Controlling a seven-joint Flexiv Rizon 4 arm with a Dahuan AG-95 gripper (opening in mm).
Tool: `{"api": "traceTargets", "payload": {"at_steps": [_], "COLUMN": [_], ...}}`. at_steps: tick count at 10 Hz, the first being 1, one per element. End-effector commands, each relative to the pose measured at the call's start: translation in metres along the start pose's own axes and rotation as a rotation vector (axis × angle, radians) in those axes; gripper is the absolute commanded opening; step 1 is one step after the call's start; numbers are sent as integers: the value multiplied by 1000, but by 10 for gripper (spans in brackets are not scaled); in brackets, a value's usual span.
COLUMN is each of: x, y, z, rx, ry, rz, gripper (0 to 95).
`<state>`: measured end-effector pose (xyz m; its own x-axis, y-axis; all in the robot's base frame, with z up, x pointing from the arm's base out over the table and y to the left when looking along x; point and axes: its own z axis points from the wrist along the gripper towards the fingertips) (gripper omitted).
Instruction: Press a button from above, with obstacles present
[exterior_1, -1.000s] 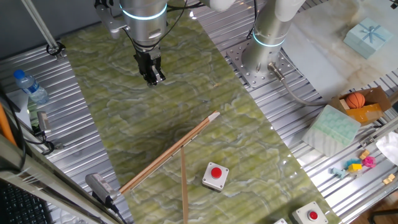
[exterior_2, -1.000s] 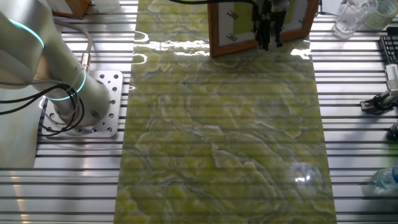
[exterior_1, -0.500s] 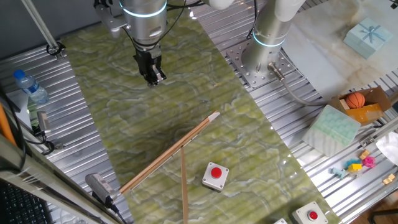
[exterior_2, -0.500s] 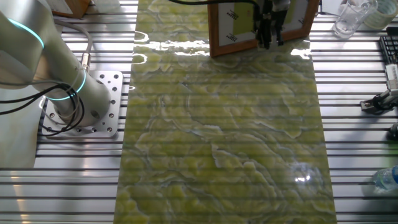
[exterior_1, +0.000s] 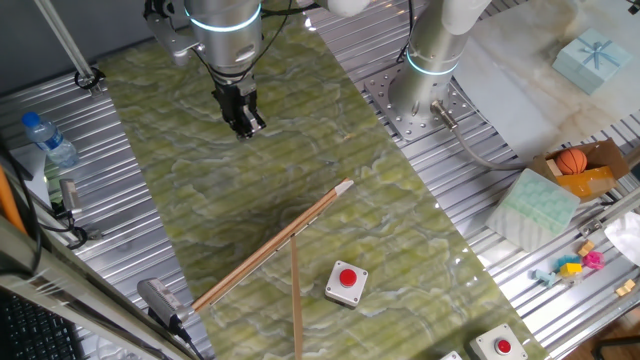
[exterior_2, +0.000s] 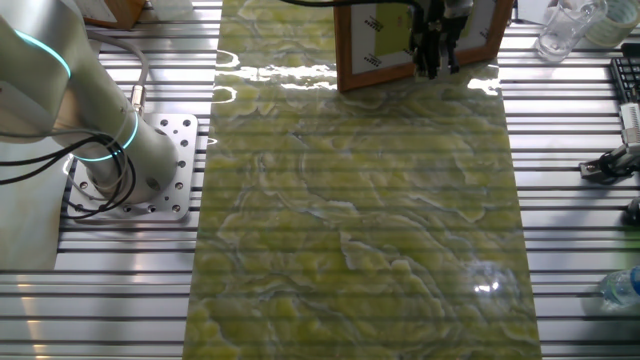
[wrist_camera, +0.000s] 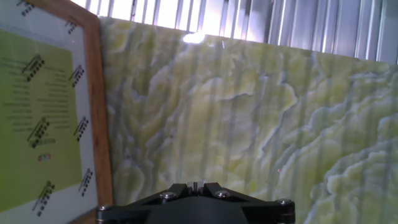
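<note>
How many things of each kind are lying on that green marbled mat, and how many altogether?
Wooden picture frames: 1, standing upright with its support leg behind it.
Grey boxes with a red button: 2, one of them to the right of the frame.
Total: 3.
The other button box sits on the mat near its lower right corner, so it is counted.

1. We see a green-and-white marbled mat (exterior_1: 270, 170) running down the ribbed metal counter (exterior_1: 130, 200).
2. A clear plastic water bottle with a blue cap (exterior_1: 48, 140) lies on the counter, off one edge of the mat.
3. A second light grey square box with a red round button (exterior_1: 500, 345) sits near the bottom edge, on the mat.
4. An orange ball (exterior_1: 571, 161) rests in an open brown cardboard box (exterior_1: 590, 170).
5. A pale green textured block (exterior_1: 538, 208) lies beside that cardboard box.
6. A light blue gift box tied with ribbon (exterior_1: 592, 58) sits at the upper corner.
7. A wooden-framed board with a yellow-green printed sheet (wrist_camera: 43, 118) stands at the mat's end.
</note>
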<state>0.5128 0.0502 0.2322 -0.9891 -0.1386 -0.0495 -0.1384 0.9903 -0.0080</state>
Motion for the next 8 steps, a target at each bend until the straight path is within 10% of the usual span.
{"api": "traceTargets", "payload": {"at_steps": [1, 4, 8], "x": [1, 1, 4], "y": [-1, -1, 19], "z": [1, 1, -14], "rx": [76, -3, -30], "ry": [-8, -1, 10], "rz": [-86, -124, -112], "gripper": [0, 0, 0]}}
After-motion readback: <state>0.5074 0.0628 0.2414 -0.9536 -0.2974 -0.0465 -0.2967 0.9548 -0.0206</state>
